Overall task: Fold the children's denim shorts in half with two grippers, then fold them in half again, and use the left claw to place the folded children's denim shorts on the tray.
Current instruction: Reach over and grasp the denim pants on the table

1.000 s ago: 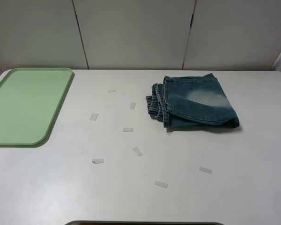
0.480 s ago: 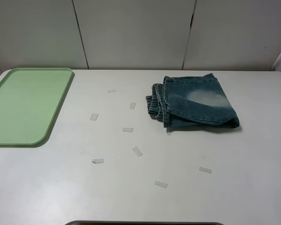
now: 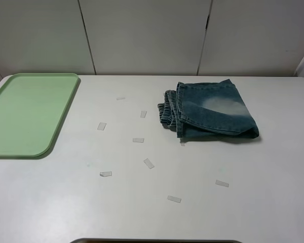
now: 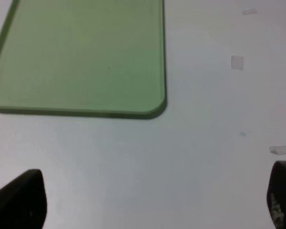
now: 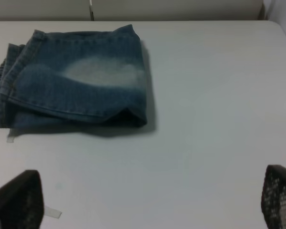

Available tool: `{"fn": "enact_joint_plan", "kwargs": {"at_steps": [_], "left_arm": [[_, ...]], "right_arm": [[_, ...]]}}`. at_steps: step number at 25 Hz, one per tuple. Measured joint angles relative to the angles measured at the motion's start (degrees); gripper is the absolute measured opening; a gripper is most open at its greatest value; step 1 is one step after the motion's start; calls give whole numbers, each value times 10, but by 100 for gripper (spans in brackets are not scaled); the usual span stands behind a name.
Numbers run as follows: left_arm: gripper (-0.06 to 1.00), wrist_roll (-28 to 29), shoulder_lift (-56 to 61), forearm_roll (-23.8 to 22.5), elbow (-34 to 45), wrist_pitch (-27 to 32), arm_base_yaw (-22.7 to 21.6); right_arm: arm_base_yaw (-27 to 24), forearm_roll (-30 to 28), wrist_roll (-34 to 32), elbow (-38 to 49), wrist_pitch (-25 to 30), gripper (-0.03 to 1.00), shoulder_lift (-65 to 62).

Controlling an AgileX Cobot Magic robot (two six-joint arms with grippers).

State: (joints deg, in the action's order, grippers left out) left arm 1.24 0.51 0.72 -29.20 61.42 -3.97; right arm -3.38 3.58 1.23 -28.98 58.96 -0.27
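The children's denim shorts (image 3: 210,111) lie folded on the white table, right of centre and toward the back, with the gathered waistband at their left edge. They also show in the right wrist view (image 5: 74,81). The pale green tray (image 3: 25,112) lies flat at the far left and holds nothing; it shows in the left wrist view (image 4: 81,57) too. My left gripper (image 4: 152,198) is open, well clear of the tray. My right gripper (image 5: 148,200) is open, well short of the shorts. Neither gripper shows in the exterior view.
Several small tape pieces (image 3: 149,163) are stuck on the table between tray and shorts. A pale panelled wall (image 3: 142,35) runs along the table's back edge.
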Motion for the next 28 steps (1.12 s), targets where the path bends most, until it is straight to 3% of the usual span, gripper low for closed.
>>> {"fn": "enact_joint_plan", "kwargs": {"at_steps": [18, 21, 28], "left_arm": [[91, -22, -394, 1, -163, -5, 1], [91, -22, -459, 10, -187, -26, 18], [91, -22, -624, 16, -237, -87, 109]], "right_arm": [[0, 0, 0, 0, 0, 69, 0], [0, 0, 0, 0, 0, 69, 0], [0, 0, 0, 0, 0, 69, 0]]}}
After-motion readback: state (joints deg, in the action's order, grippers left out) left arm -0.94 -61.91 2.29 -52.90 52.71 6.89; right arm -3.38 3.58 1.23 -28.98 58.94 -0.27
